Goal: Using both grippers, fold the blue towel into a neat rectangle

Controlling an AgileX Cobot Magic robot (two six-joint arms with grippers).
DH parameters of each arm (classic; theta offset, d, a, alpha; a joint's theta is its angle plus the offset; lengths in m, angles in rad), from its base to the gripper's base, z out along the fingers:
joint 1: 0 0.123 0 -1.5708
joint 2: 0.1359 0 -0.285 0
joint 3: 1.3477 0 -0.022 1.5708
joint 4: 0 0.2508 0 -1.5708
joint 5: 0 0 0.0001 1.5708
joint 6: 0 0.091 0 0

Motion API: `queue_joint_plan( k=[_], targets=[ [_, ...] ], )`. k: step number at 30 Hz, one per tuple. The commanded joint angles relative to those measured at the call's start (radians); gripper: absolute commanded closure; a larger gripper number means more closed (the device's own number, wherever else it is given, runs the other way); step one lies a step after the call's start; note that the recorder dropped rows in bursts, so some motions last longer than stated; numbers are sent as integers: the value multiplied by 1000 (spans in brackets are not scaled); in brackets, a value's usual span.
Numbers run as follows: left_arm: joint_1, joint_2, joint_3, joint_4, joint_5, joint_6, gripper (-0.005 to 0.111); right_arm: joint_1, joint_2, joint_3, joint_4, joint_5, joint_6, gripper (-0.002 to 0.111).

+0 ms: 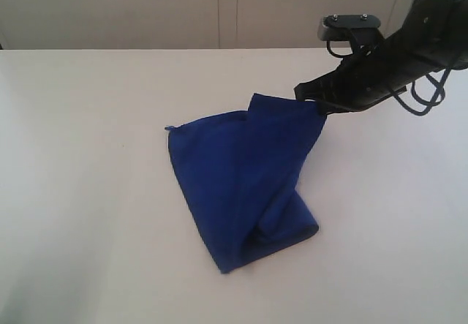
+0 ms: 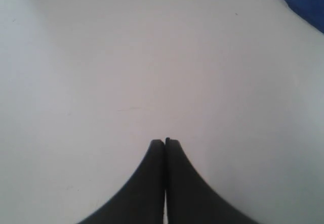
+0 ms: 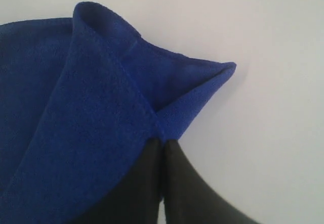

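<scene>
Pinching blue towel (image 3: 86, 113) edge, right gripper (image 3: 163, 142) clamped

A robot lab bench: black arm (image 1: 398, 57), plain white table (image 1: 80, 192), pale wall (image 1: 131, 9).

The soft, plush royal-blue towel (image 1: 245, 185) is one plain, saturated blue all over, with no print or stripe. Its folds shade darker, almost to navy, and its thin stitched hem (image 3: 114, 67) is the same blue. The smooth, flat white table top (image 1: 88, 207) is a plain off-white, unpatterned but for a few tiny specks, and looks faintly pinkish-grey in the wrist views. The slim, two-fingered right gripper (image 3: 163, 142) is matt black, as is the matching left gripper (image 2: 165, 142). The thin looping cables (image 1: 418, 110) by the right arm are black too. The flat panelled wall (image 1: 146, 9) is pale beige with thin, darker vertical seams.
</scene>
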Motion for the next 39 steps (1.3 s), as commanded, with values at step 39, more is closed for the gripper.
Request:
queue_joint_plan(
  k=[39],
  targets=[
    [3, 847, -533, 44, 105, 23, 107, -8, -7, 4, -6, 29, -3, 108]
  ],
)
